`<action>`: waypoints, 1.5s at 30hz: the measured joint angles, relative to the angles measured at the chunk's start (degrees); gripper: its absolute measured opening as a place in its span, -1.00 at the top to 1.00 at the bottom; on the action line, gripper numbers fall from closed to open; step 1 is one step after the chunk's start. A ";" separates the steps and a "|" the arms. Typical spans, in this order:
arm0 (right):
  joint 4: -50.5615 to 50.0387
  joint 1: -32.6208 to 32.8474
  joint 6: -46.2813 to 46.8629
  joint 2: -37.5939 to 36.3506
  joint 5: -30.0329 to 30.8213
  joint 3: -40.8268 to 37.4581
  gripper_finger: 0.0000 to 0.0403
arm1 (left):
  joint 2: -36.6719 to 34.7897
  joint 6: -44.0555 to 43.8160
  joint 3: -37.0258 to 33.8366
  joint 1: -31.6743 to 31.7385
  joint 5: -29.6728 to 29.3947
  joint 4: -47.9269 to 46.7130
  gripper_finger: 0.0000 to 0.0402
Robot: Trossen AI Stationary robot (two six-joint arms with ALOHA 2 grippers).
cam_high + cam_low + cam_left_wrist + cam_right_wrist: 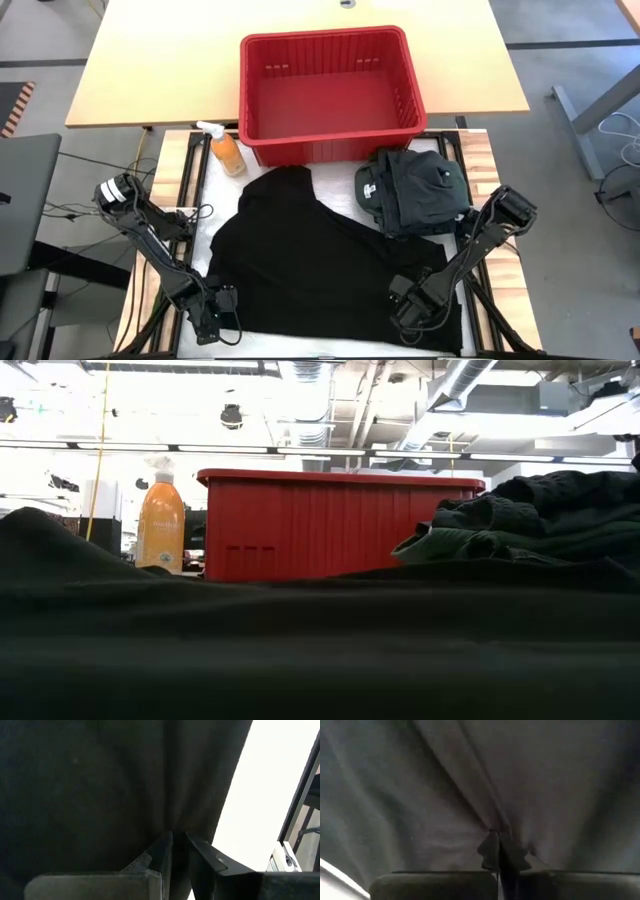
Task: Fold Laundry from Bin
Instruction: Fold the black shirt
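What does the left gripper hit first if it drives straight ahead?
The black garment: the left gripper already has its jaws pinched on a fold, and dark cloth fills the view ahead. Depth beyond it is unclear.

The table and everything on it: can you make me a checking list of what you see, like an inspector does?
Surface: white mat on a slatted wooden table, mostly covered by cloth.
Job's things: black garment spread flat on the mat; folded dark pile beside it, green piece at the bottom; red bin looks empty.
Clutter: orange spray bottle standing by the bin's corner.
Grippers: left gripper shut on the black garment's near edge; right gripper shut on the same edge further along.
Cables: loose wires on the floor left of the table.
Surroundings: second pale table behind the bin; bright ceiling pipes; no people seen.
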 joint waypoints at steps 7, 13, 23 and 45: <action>0.49 0.02 1.09 -3.81 -1.25 -0.02 0.83 | 0.02 -0.18 -0.04 0.00 1.23 -0.20 0.77; 1.23 0.00 1.19 -7.05 -1.89 -0.02 0.49 | -0.33 -0.42 -0.07 -0.04 1.46 -0.50 0.77; -3.52 6.15 9.13 -10.88 -3.39 0.02 0.10 | -3.23 -1.70 -0.24 -1.17 1.49 -9.56 0.77; 6.10 10.88 10.38 -2.05 -10.29 -5.84 0.24 | -3.30 -1.36 -0.17 -1.38 2.55 -9.71 0.77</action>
